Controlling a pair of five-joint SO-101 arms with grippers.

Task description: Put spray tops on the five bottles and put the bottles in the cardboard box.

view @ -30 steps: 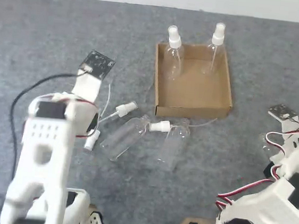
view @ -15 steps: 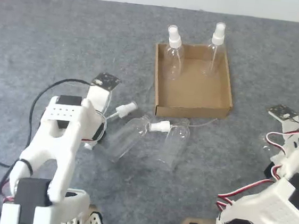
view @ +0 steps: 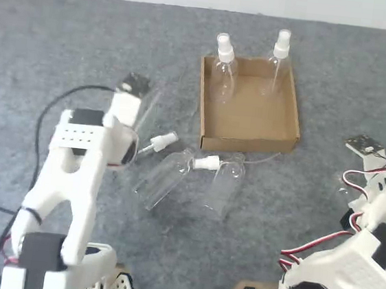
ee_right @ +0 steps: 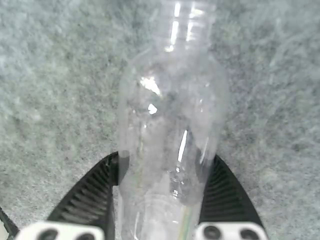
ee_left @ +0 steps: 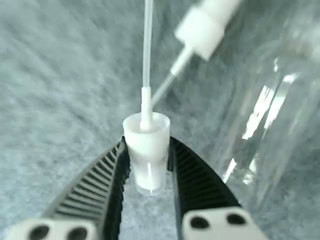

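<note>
Left hand [ee_left: 146, 143] pulled back, grasping spray top [ee_left: 146, 134], right hand [ee_right: 164, 160] grasping bottle [ee_right: 170, 100], grey carpet [view: 66, 34]

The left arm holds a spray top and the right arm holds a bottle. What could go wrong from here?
The left pincer grips the held spray top by its small cap; the long thin tube may bend or miss a neck.
A loose spray top and a lying bottle are close by and could be knocked.
The right pincer holds the smooth clear bottle by its body; it might slip or turn.
</note>
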